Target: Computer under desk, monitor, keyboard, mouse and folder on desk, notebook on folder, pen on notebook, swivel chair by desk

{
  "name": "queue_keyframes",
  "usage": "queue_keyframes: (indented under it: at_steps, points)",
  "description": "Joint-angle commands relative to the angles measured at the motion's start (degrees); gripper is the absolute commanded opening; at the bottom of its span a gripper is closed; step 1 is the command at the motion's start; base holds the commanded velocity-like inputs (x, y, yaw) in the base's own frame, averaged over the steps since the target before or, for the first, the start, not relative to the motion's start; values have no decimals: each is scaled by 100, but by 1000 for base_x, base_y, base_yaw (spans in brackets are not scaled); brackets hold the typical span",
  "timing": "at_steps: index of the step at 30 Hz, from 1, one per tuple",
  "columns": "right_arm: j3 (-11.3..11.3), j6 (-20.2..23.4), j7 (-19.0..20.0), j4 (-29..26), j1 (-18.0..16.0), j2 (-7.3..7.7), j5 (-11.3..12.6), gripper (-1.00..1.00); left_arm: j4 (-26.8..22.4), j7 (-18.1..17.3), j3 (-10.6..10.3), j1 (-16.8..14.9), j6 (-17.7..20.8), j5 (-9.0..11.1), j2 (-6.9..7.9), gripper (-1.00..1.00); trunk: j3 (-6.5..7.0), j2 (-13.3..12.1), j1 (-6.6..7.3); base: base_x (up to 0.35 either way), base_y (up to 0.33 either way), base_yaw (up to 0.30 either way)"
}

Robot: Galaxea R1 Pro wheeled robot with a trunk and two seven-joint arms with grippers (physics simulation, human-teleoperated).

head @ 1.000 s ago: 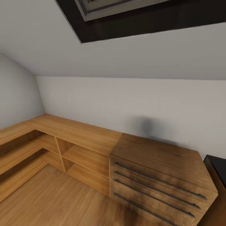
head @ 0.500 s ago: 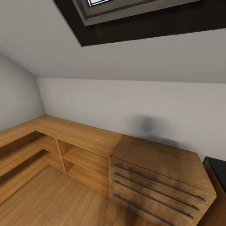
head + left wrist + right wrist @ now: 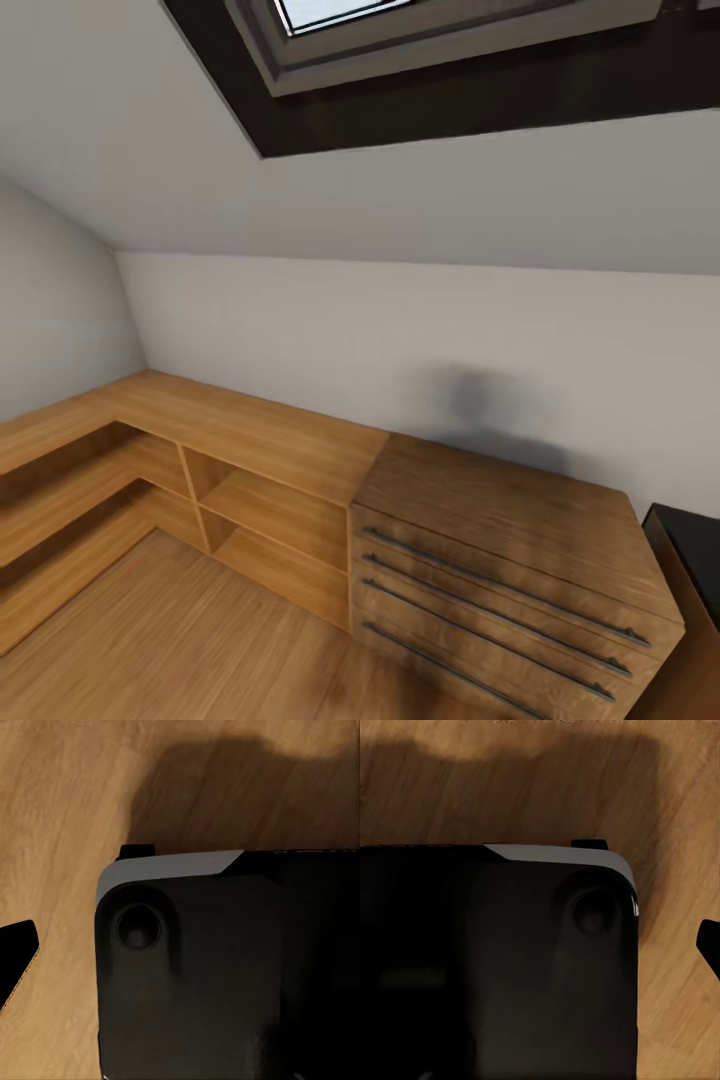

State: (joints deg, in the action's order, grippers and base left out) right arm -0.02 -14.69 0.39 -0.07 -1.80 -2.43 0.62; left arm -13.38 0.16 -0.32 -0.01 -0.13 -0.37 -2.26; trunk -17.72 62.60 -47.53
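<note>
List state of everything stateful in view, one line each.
skylight: dark frame; open or shut cannot be told.
wooden drawer chest: all four drawers shut, nothing on top.
open wooden shelves: compartments bare.
desk: just a black corner at the right edge, bare.

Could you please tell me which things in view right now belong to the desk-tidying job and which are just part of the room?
Belongs to the job:
- desk, only a black corner at the head view's right edge

Just there:
- bedroom itself, with its skylight
- wooden drawer chest
- wooden open shelving
- wood plank floor
</note>
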Motion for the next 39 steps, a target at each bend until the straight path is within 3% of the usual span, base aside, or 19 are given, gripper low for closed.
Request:
queue_keyframes:
  at_steps: [1, 5, 6, 10, 11, 17, 22, 24, 30, 39]
  points:
    - [0, -23, 4, 2, -4, -1, 7, 100, -38, 3, -3, 0, -20, -6, 5, 100, 12, -38, 22, 0, 0, 0]
    - [-4, -132, 5, -63, -4, 4, 8, 100, -171, 8, 1, 1, -265, -4, 106, 100, 84, -198, 110, 0, 0, 0]
    - [-6, -408, 1, -173, -5, 5, 8, 100, -238, 10, 4, 1, -560, -6, 167, 100, 102, -238, 132, 0, 0, 0]
    - [-12, -855, -3, -263, -5, 4, 8, 100, -274, 10, 5, 1, -868, -5, 197, 100, 174, -399, 220, 0, 0, 0]
    - [-14, -1179, -3, -366, -3, -5, 13, 100, -280, 15, 9, 1, -1200, -1, 210, 100, 192, -439, 242, 0, 0, 0]
    - [-22, -1636, -11, -719, -4, -3, 20, 100, -279, 21, 21, 1, -1674, 76, 238, 100, 282, -639, 352, 0, 0, 0]
    - [-24, -1733, -16, -1009, -5, 8, 25, 100, -279, 8, 16, 1, -1793, 161, 265, 100, 286, -639, 352, 0, 0, 0]
    - [-24, -1749, -16, -1049, -5, 9, 20, 100, -277, 5, 18, 1, -2049, 171, 280, 100, 291, -639, 352, 0, 0, 0]
    - [-29, -1756, -20, -1076, -5, 13, 18, 100, -248, 9, 27, 1, -2344, 167, 286, 100, 296, -639, 352, -1, 1, 0]
    - [-25, -1887, -21, -1227, -5, 81, 9, 100, -237, 14, 32, 1, -2379, 169, 287, 100, 297, -639, 352, -195, 160, -3]
